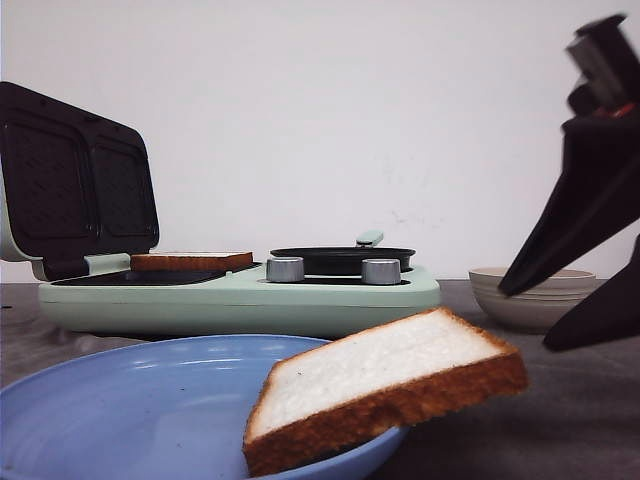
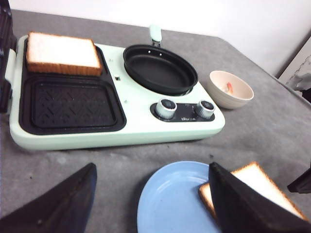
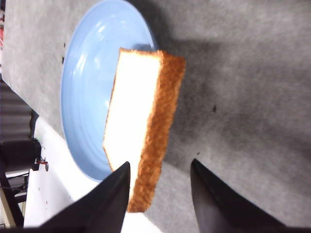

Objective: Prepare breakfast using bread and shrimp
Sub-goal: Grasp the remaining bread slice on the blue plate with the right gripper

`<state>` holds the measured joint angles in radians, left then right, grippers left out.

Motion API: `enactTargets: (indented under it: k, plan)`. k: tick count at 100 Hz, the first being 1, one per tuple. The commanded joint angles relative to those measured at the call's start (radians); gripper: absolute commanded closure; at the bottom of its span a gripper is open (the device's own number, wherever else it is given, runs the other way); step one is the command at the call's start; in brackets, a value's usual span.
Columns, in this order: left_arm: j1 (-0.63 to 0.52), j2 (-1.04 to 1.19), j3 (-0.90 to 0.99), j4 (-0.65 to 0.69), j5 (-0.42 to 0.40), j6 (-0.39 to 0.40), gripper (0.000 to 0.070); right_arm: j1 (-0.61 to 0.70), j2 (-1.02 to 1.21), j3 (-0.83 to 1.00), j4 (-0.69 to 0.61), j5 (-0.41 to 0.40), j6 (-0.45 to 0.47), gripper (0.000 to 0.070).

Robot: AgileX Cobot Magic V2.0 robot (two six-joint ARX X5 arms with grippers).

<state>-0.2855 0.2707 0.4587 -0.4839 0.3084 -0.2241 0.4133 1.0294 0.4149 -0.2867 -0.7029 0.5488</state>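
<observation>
A grey-covered table (image 2: 272, 131) carries a mint-green breakfast maker (image 2: 121, 128) whose dark grill lid (image 1: 75, 180) stands raised at the left in the front view. One slice of bread (image 2: 62, 52) lies flat in the far one of the machine's two grill compartments, while the near grill plate (image 2: 70, 108) beside it is bare. To the right of the grill plates sits a round black frying pan (image 2: 160, 69) with a pale green handle, and two silver knobs (image 2: 166, 108) line the front edge of the appliance below the pan. In front of the machine rests a blue plate (image 1: 130, 405), and a second slice of bread (image 1: 385, 385) leans on the plate's right rim, one crust down in the dish and the other end jutting out past the rim over the table. A beige ribbed bowl (image 2: 232, 88) stands just to the right of the appliance, holding a small pinkish-orange shrimp (image 2: 229, 88). The right gripper (image 3: 160, 194) hangs with its black fingers spread apart, near the outer end of the leaning slice but not touching it. The left gripper (image 2: 150, 204) also has its fingers wide apart, empty, near the plate in front of the appliance.
</observation>
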Motion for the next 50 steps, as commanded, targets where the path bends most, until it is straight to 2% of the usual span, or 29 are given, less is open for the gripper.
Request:
enactTargets:
  k: [1,26,50]
  plan:
    - [-0.002,0.002,-0.002,0.001,-0.005,0.011,0.0310,0.023,0.037,0.011,0.024,0.002,0.017,0.0461]
    - [-0.002,0.002,-0.002,-0.001,-0.005,0.025,0.0310,0.094,0.118,0.011,0.087,0.000,0.030,0.0461]
    - [-0.002,0.002,-0.002,-0.003,-0.004,0.031,0.0310,0.152,0.163,0.011,0.185,0.003,0.095,0.0461]
